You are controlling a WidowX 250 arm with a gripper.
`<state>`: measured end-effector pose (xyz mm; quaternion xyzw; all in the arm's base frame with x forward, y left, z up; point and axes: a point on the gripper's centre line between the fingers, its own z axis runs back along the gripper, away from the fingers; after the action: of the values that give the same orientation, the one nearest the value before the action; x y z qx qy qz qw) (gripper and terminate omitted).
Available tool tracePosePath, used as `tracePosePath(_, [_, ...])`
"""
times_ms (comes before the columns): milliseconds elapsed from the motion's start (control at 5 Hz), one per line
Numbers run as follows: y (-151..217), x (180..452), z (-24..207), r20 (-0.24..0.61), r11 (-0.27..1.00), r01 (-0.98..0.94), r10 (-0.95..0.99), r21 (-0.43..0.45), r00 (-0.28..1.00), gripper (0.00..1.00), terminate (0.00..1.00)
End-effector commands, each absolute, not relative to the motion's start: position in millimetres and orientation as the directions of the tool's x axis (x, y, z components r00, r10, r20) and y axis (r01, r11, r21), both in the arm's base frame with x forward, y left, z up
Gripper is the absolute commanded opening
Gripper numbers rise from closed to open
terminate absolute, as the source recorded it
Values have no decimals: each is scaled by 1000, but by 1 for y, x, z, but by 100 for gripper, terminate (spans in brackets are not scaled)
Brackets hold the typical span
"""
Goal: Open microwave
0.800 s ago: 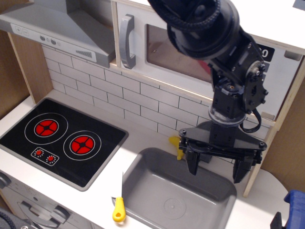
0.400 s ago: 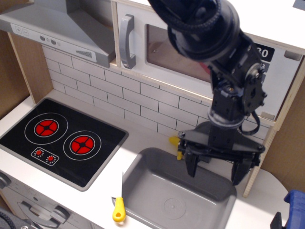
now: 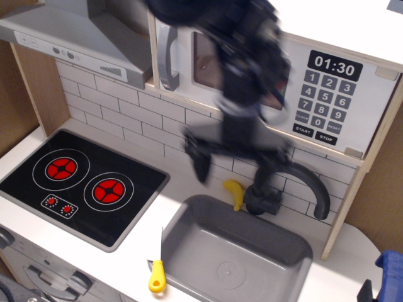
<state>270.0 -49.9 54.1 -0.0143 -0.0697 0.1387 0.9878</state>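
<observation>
**Arm swings left, microwave door closed**

Since the earlier frame the gripper [image 3: 232, 158] has swung left and up from over the sink [image 3: 189, 234], and now sits blurred before the tiled wall, uncovering the faucet [image 3: 301, 184]. Its jaws look spread, gripping nothing.

One white microwave [image 3: 371, 107] sits at the far right above the tiles, door closed, with one grey vertical handle [image 3: 167, 55], a clear window, a clock reading 01:30 and a grey keypad. One knife [image 3: 157, 272] and one banana [image 3: 235, 190] lie by the sink; the stove [image 3: 82, 182] shows two red burners.
</observation>
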Motion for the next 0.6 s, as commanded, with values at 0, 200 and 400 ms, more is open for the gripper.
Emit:
tracePosePath(0, [21,290,91,219,959,-279,283,-48,934,100,0])
tracePosePath(200, [43,306,97,253,966,-252,258,-55,932,100,0])
tracePosePath(400, [58,324,100,259,977,-199,211,-74,942,100,0])
